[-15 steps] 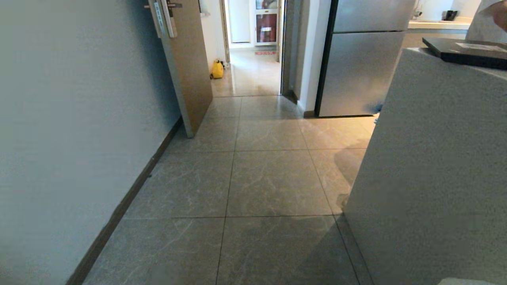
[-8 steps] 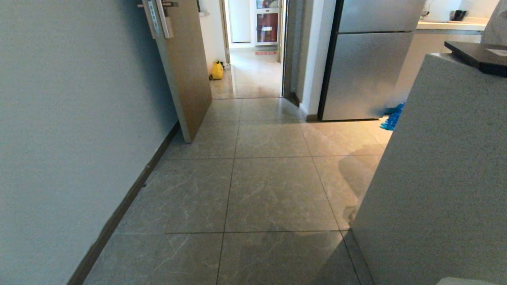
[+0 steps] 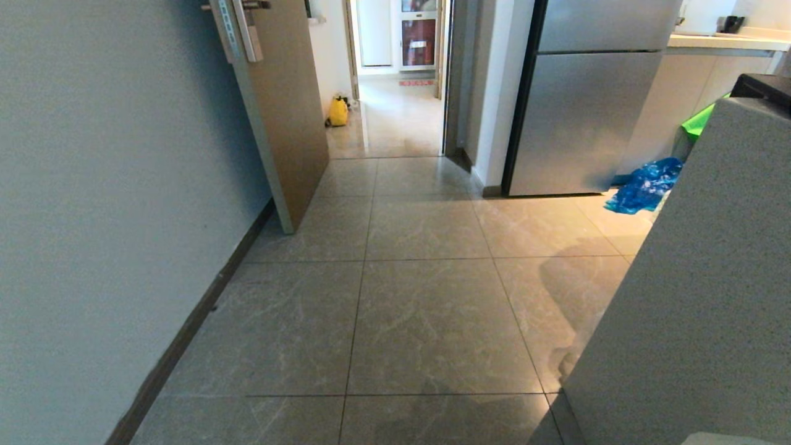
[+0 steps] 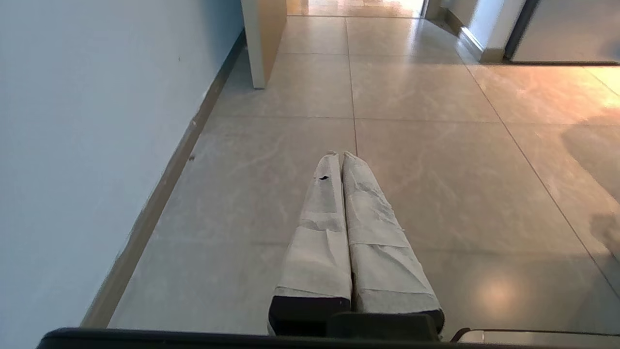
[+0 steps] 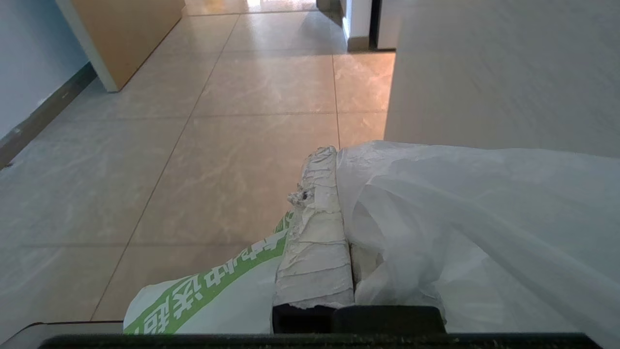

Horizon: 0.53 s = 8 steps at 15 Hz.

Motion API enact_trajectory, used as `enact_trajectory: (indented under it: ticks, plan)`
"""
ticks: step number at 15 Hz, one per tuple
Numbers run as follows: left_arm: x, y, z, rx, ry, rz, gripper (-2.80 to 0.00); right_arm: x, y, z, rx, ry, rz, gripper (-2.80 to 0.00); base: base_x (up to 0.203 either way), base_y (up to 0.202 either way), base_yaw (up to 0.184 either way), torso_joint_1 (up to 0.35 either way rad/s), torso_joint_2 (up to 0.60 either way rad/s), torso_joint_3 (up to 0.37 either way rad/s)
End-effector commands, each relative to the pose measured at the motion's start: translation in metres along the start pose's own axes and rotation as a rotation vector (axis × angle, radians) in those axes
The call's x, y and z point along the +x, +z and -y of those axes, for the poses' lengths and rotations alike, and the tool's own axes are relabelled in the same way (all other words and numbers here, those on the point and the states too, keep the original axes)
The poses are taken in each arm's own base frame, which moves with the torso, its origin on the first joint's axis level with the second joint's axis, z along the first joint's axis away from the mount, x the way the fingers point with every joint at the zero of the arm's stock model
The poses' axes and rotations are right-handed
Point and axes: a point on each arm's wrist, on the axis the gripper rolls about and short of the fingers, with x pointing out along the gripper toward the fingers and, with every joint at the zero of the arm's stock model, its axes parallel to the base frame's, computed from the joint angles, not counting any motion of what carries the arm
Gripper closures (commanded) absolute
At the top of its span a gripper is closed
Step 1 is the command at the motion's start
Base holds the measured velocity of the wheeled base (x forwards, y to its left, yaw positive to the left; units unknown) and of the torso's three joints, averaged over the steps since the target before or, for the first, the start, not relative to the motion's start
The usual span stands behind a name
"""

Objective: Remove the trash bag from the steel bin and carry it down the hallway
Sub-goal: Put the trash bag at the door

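Thin, filmy, wrinkled translucent-white trash bag [image 5: 460,218] pinched in right tool [image 5: 339,155], tape-wrapped fingers [image 5: 317,242] pressed together on film; bag draped over one finger, hanging above glossy marbled hallway [image 3: 426,309] tiles. Left tool [image 4: 341,155] closed, tips touching, holding nothing, low over floor.

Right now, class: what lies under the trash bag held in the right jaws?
Under the trash bag hangs a white bag with green print, above floor tiles. The trash bag's contents are hidden.
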Motion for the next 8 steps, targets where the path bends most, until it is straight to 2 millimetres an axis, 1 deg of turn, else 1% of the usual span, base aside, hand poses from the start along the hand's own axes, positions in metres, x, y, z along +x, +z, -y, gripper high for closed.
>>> enact_trajectory:
  ticks: [1, 8]
  plan:
    - [0.0, 0.0, 0.0, -0.001, 0.0, 0.0, 0.0, 0.0001, 0.0001, 0.0, 0.001, 0.0, -0.001, 0.0, 0.194, 0.0, 0.001, 0.007, 0.0, 0.002]
    - [0.0, 0.0, 0.0, -0.001, 0.0, 0.0, 0.0, 0.0001, 0.0001, 0.0, 0.001, 0.0, -0.001, 0.0, 0.191, 0.0, 0.001, 0.002, 0.0, 0.003]
